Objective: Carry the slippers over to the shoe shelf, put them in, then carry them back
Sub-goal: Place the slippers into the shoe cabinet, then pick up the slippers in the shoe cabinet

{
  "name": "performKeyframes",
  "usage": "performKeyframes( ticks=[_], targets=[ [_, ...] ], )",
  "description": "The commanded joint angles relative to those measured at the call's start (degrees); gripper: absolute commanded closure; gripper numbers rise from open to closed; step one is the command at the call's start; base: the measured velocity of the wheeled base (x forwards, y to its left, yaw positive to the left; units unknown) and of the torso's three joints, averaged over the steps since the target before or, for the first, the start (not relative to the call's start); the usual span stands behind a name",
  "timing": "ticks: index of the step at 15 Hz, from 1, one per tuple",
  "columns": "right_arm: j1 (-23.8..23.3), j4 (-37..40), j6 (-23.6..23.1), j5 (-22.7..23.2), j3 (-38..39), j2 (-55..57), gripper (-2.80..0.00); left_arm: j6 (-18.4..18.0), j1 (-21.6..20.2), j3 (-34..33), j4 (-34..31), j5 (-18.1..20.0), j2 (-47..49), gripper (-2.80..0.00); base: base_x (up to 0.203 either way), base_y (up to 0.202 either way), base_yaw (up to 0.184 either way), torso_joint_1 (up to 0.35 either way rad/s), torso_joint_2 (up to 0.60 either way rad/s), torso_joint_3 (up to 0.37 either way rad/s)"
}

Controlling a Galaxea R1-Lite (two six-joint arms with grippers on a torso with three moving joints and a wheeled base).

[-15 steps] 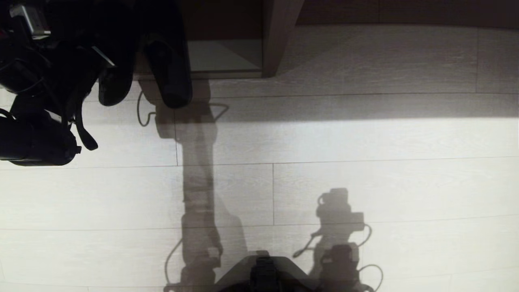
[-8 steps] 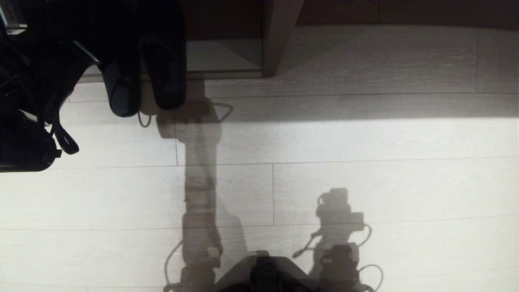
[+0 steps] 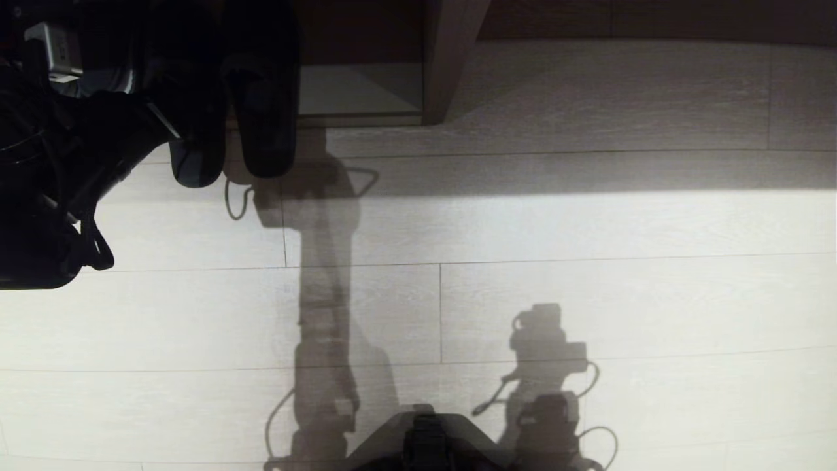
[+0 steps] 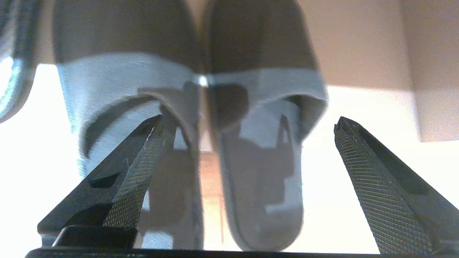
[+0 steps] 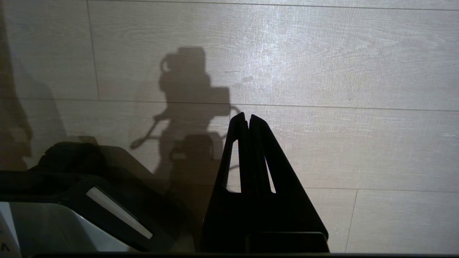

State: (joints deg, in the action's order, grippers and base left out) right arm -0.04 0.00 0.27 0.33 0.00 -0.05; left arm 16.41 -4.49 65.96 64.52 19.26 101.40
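The two dark slippers (image 3: pixel 196 154) (image 3: pixel 265 124) lie side by side at the shoe shelf (image 3: pixel 359 91), toes in its shadowed opening and open heels sticking out over the pale floor. In the left wrist view both slippers (image 4: pixel 125 82) (image 4: pixel 261 168) show heel-first. My left gripper (image 4: pixel 249 117) is open wide just behind the heels. One of its fingers (image 4: pixel 143 168) is at the heel opening of one slipper. The other stands clear of the second slipper with bright floor between. My right gripper (image 5: pixel 247 116) is shut and empty above the floor.
A grey upright panel (image 3: pixel 451 59) bounds the shelf opening on the right. Part of another shoe (image 4: pixel 14 71) shows beside the pair. The left arm (image 3: pixel 46 163) fills the far left. My base (image 3: pixel 425 438) is at the near edge, and bare plank floor (image 3: pixel 588 229) spreads to the right.
The slippers shifted a little at the shelf front, then lay still. The left arm drew back towards the left and near side. Its jaws stayed open.
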Motion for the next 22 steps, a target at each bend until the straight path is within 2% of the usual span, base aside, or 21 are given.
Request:
performKeyframes(
  ticks=[1, 2, 7, 12, 15, 16, 17, 22],
  targets=[
    [0.03, 0.0, 0.0, 0.02, 0.0, -0.04, 0.0, -2.22, -0.03, -1.58, -2.2, 1.2, -4.1, -2.8, 0.0, 0.0, 0.0, 0.0, 0.0, 0.0],
    [0.02, 0.0, 0.0, 0.02, 0.0, -0.04, 0.0, -3.61, -0.01, -2.56, -3.05, 1.35, -5.21, 0.0, 0.0, 0.0, 0.0, 0.0, 0.0, 0.0],
    [-0.02, 0.0, 0.0, 0.02, 0.0, -0.04, 0.0, -7.12, -0.54, -6.9, -4.63, 1.24, -12.72, 0.0, 0.0, 0.0, 0.0, 0.0, 0.0, 0.0],
    [-0.05, 0.0, 0.0, 0.02, 0.0, -0.04, 0.0, -11.54, -0.95, -17.69, -5.58, 1.06, -23.09, 0.0, 0.0, 0.0, 0.0, 0.0, 0.0, 0.0],
    [0.04, 0.0, 0.0, 0.02, 0.0, -0.04, 0.0, -15.05, -0.96, -22.32, -12.76, 0.46, -29.23, 0.0, 0.0, 0.0, 0.0, 0.0, 0.0, 0.0],
    [-0.05, 0.0, 0.0, 0.02, 0.0, -0.04, 0.0, -15.88, -0.96, -22.45, -14.54, -0.87, -29.89, 0.0, 0.0, 0.0, 0.0, 0.0, 0.0, 0.0],
    [0.0, 0.0, 0.0, 0.02, 0.0, -0.04, 0.0, -15.98, -0.96, -22.35, -15.92, -2.84, -30.46, 0.0, 0.0, 0.0, 0.0, 0.0, 0.0, 0.0],
    [-0.05, 0.0, 0.0, 0.02, 0.0, -0.04, 0.0, -16.75, 0.12, -23.52, -24.88, -6.16, -35.92, 0.0, 0.0, 0.0, 0.0, 0.0, 0.0, 0.0]
  ],
)
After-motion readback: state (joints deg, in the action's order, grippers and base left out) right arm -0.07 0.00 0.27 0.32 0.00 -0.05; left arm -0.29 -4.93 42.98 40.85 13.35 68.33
